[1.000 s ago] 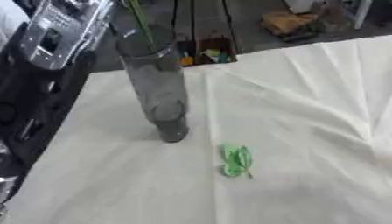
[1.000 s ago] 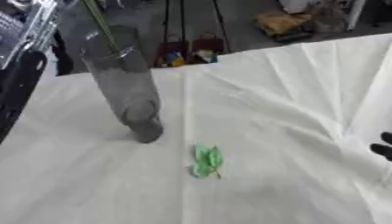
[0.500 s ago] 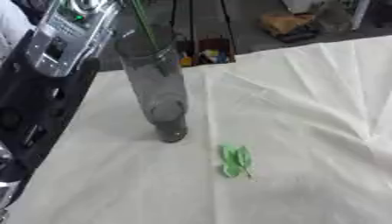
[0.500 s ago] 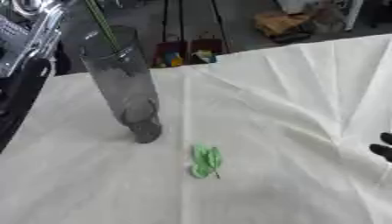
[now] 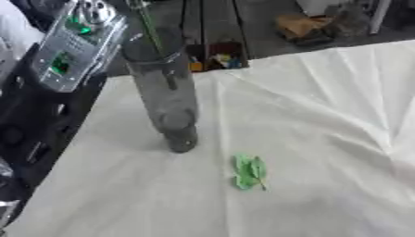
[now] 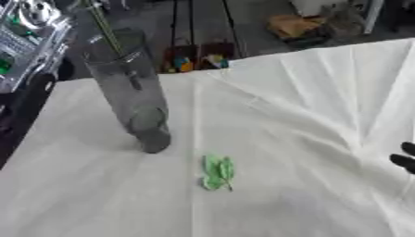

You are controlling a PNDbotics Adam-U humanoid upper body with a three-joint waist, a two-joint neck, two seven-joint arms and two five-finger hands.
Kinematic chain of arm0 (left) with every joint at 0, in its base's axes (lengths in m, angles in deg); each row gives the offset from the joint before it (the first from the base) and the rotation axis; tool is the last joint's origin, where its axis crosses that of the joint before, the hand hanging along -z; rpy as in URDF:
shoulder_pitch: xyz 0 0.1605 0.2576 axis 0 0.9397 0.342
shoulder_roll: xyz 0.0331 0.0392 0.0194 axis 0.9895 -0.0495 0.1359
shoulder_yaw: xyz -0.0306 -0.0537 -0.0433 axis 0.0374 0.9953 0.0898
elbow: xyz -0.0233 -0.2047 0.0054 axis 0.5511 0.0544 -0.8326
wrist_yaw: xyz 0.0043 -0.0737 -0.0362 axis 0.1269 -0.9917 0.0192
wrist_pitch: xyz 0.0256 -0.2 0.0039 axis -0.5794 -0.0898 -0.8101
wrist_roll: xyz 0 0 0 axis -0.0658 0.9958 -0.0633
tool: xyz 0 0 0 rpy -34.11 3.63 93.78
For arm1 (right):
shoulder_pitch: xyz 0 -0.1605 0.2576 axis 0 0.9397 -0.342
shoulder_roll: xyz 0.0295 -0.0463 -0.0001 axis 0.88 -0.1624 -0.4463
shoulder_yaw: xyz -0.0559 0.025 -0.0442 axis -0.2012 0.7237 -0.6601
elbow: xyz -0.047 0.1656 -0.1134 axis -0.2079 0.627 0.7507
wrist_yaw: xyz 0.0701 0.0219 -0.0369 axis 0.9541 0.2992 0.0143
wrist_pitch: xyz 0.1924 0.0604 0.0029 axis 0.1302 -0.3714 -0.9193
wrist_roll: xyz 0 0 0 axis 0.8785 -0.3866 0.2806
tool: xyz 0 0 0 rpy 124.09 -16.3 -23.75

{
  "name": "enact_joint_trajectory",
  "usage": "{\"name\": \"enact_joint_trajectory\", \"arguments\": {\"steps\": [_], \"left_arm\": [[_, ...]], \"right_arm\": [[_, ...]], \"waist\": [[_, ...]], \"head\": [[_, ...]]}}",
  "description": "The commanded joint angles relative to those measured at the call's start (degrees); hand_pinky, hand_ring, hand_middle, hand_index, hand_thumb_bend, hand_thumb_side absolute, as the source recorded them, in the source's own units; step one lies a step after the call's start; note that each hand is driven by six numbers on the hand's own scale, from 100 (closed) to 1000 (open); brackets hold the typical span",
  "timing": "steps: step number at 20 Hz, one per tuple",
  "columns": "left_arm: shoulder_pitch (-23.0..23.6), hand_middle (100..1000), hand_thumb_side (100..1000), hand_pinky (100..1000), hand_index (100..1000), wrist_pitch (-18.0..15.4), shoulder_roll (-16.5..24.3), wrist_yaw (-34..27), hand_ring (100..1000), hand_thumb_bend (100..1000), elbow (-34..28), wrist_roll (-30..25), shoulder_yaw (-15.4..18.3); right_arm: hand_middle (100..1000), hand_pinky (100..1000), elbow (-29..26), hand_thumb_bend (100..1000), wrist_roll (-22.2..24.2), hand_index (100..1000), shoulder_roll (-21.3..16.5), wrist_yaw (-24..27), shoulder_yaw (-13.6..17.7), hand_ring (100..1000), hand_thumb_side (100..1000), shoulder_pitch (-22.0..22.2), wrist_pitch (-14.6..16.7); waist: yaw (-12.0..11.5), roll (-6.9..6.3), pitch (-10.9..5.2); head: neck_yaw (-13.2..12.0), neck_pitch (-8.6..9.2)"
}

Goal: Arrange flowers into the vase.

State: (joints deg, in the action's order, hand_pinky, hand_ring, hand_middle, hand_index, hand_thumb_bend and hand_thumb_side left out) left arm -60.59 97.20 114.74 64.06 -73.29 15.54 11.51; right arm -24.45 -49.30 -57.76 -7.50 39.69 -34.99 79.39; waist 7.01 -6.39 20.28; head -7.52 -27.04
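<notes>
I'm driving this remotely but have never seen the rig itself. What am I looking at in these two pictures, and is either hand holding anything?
Both pictures come from one stereo camera in the robot's head, looking down at the table: its left eye and its right eye, same moment. The table is covered with a creased white cloth. On it stands a tall clear glass vase with a thin green stem rising out of its mouth. In front of the vase a small green leaf lies loose on the cloth. The black and silver shape along the left edge is the robot's left arm; its hand is in frame at the top left. Only dark fingertips of the right hand show at the right edge, holding nothing visible.
</notes>
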Motion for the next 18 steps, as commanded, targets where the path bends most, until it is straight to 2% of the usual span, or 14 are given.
{"name": "enact_joint_trajectory", "arguments": {"steps": [1, 14, 15, 17, 18], "left_arm": [[-0.78, 100, 906, 100, 100, -0.06, 1.08, 1.12, 100, 100, -0.90, -0.41, 0.12], [-0.37, 106, 934, 100, 100, 0.13, 0.61, 1.46, 100, 100, -0.82, -0.10, -0.22], [-0.33, 164, 937, 100, 100, 0.28, 0.61, 1.55, 140, 100, -0.76, -0.08, -0.21], [-0.25, 205, 938, 100, 100, 0.61, 0.54, 1.70, 183, 100, -0.64, 0.04, -0.13], [-0.18, 285, 939, 100, 100, 0.79, 0.52, 1.77, 252, 100, -0.58, 0.07, -0.15]], "right_arm": [[567, 758, -1.01, 100, 0.00, 678, -0.22, -0.06, 0.27, 812, 1000, -0.57, -0.08], [564, 762, -1.01, 100, -0.26, 679, -0.03, -0.46, 0.33, 815, 1000, -0.77, -0.89], [564, 763, -1.01, 100, -0.31, 679, -0.05, -0.46, 0.34, 816, 1000, -0.77, -0.89], [564, 763, -1.01, 100, -0.42, 678, -0.06, -0.45, 0.36, 816, 1000, -0.80, -0.93], [564, 763, -1.01, 100, -0.44, 678, -0.07, -0.46, 0.35, 816, 1000, -0.80, -0.95]], "waist": [[-0.07, 0.54, -0.96], [-0.25, 0.48, -0.75], [-0.26, 0.47, -0.77], [-0.25, 0.46, -0.77], [-0.25, 0.46, -0.78]], "head": [[-0.01, 0.79], [0.27, 1.09], [0.28, 1.08], [0.29, 1.11], [0.31, 1.15]]}}
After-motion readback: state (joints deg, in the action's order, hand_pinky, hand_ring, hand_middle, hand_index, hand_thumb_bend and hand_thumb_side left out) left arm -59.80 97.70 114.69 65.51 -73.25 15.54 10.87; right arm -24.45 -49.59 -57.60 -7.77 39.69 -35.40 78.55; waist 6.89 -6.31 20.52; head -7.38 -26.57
